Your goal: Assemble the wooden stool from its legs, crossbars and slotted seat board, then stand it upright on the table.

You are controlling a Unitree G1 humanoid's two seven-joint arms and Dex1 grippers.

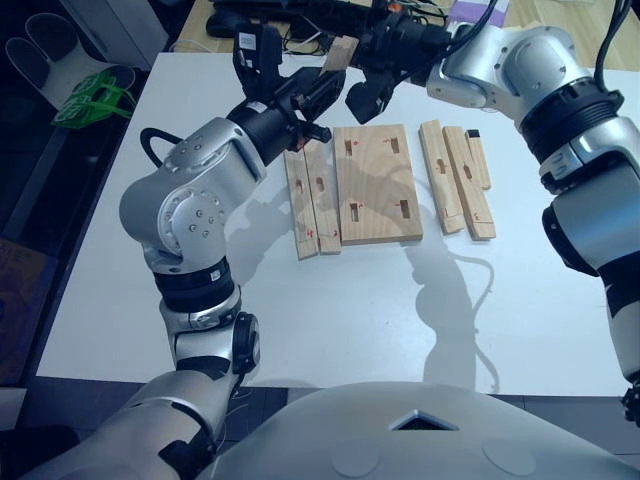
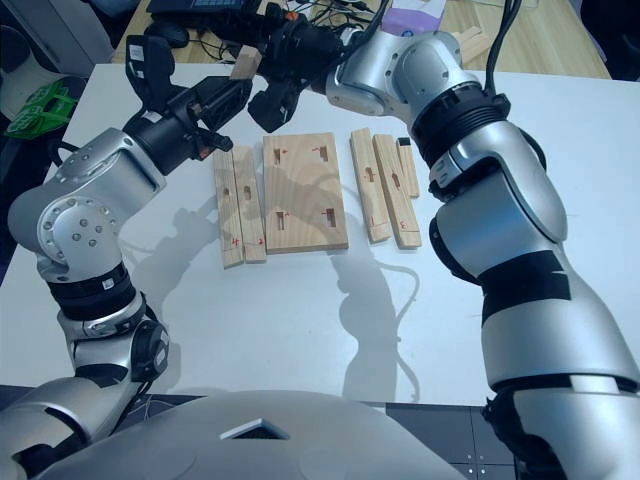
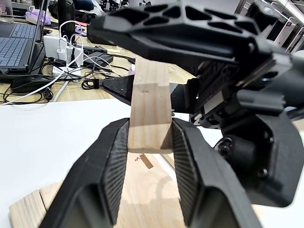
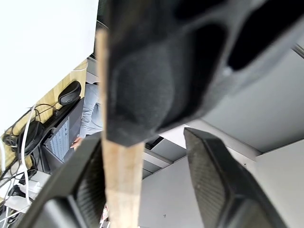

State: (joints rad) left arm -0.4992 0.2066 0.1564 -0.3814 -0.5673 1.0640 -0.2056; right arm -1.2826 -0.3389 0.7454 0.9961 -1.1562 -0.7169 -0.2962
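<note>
A short wooden crossbar (image 1: 341,53) hangs tilted above the table's far edge. My left gripper (image 1: 324,84) is shut on its lower end; the left wrist view shows that end (image 3: 149,114) pinched between both pads. My right gripper (image 1: 366,72) is open around the bar's upper part, and the bar (image 4: 121,185) lies against one finger (image 4: 85,190) with a gap to the other finger (image 4: 213,180). Below on the table lies the slotted seat board (image 1: 377,185). Two slotted legs (image 1: 310,200) lie to its left, and two more legs (image 1: 455,180) with a short piece (image 1: 478,160) to its right.
The white table (image 1: 161,334) has free room in front of the parts. Behind its far edge is a wooden desk with cables (image 3: 71,52) and a laptop (image 3: 19,47). A green object (image 1: 95,100) sits off the table's left corner.
</note>
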